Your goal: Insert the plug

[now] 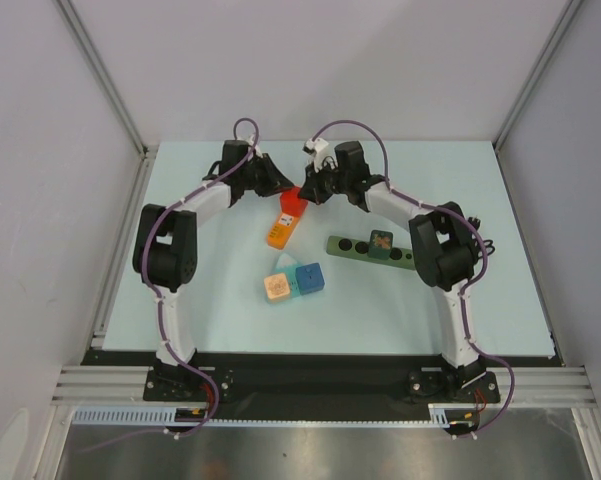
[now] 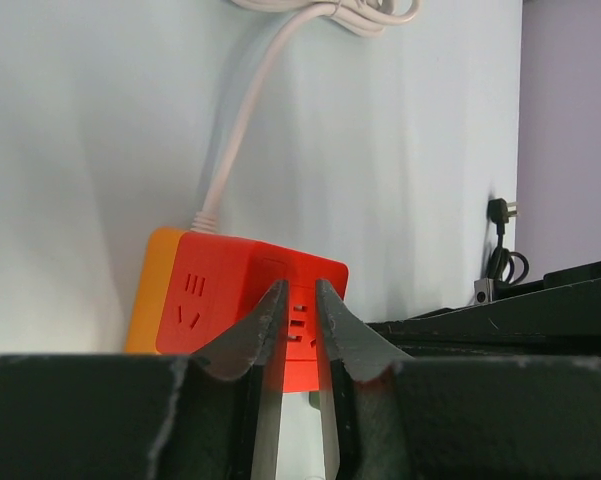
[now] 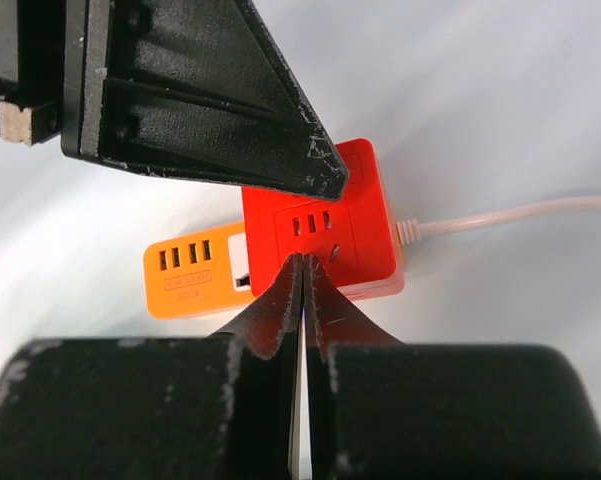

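A power strip lies at the back middle of the table, with a red socket block (image 1: 293, 203) (image 2: 230, 290) (image 3: 355, 215) and an orange USB end (image 1: 278, 235) (image 3: 190, 275). My left gripper (image 1: 283, 188) (image 2: 300, 287) reaches over the red socket face, its jaws a narrow gap apart with nothing between them. One of its fingers (image 3: 230, 110) shows in the right wrist view, its tip at the block's edge. My right gripper (image 1: 308, 192) (image 3: 305, 258) is shut and empty, its tips at the socket holes. A black plug (image 2: 500, 211) lies far off on the table, apart from both grippers.
The strip's white cable (image 2: 235, 140) (image 3: 510, 212) runs off toward the back. A green bar with round holes (image 1: 358, 247) carries a small block (image 1: 382, 241). A blue cube (image 1: 308, 279) and an orange-faced cube (image 1: 276, 288) sit nearer the arms.
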Available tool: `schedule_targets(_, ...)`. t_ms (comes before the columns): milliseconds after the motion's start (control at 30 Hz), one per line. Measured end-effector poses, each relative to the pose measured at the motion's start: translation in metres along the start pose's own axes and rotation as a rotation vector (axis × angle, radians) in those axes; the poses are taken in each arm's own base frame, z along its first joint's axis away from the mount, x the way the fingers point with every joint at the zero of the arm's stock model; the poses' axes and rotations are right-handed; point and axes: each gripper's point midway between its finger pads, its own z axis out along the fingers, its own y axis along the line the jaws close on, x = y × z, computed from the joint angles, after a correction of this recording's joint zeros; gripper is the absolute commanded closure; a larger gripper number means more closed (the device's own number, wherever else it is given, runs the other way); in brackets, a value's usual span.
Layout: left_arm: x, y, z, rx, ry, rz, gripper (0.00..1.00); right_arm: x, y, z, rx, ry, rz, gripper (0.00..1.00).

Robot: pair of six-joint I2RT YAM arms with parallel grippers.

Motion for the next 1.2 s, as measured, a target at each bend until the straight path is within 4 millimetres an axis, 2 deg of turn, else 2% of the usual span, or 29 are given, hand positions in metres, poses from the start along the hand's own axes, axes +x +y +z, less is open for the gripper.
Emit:
schedule_targets(233,0.001,0.0,0.002,-0.003,-0.01,0.013,0.79,0.006,0.003,-0.003,0.037,-0.023,0.083,1.0)
schedule_targets(667,0.0,0.001,0.006,-0.01,-0.03,0.033,0.79,0.002,0.004,0.002,0.098,-0.026,0.179,1.0)
schedule_targets(767,-0.002,-0.002,0.005,-0.011,-0.024,0.031,0.75,0.0,0.004,0.001,0.104,-0.011,0.186,1.0)
schedule_targets(833,-0.001,-0.006,0.004,-0.023,-0.005,0.025,0.72,-0.002,0.004,-0.001,0.113,0.011,0.188,0.96)
schedule_targets(933,-0.009,-0.018,-0.003,-0.037,0.011,0.036,0.68,-0.015,0.001,-0.008,0.144,0.05,0.189,0.79)
schedule_targets(967,-0.016,-0.026,-0.007,-0.036,0.005,0.048,0.68,-0.022,0.001,-0.01,0.15,0.05,0.186,0.7)
schedule_targets(1033,-0.031,-0.044,-0.022,-0.035,-0.02,0.08,0.66,-0.049,0.002,-0.018,0.165,0.026,0.169,0.55)
schedule_targets(1067,-0.036,-0.053,-0.03,-0.03,-0.033,0.092,0.65,-0.064,0.003,-0.022,0.169,0.002,0.155,0.29)
schedule_targets(1100,-0.041,-0.063,-0.041,-0.022,-0.049,0.109,0.64,-0.078,0.005,-0.028,0.176,-0.019,0.149,0.11)
schedule_targets(1133,-0.045,-0.076,-0.056,-0.012,-0.066,0.126,0.63,-0.093,0.008,-0.037,0.189,-0.042,0.138,0.0)
schedule_targets(1200,-0.051,-0.1,-0.088,0.014,-0.107,0.165,0.62,-0.112,0.018,-0.059,0.212,-0.065,0.128,0.0)
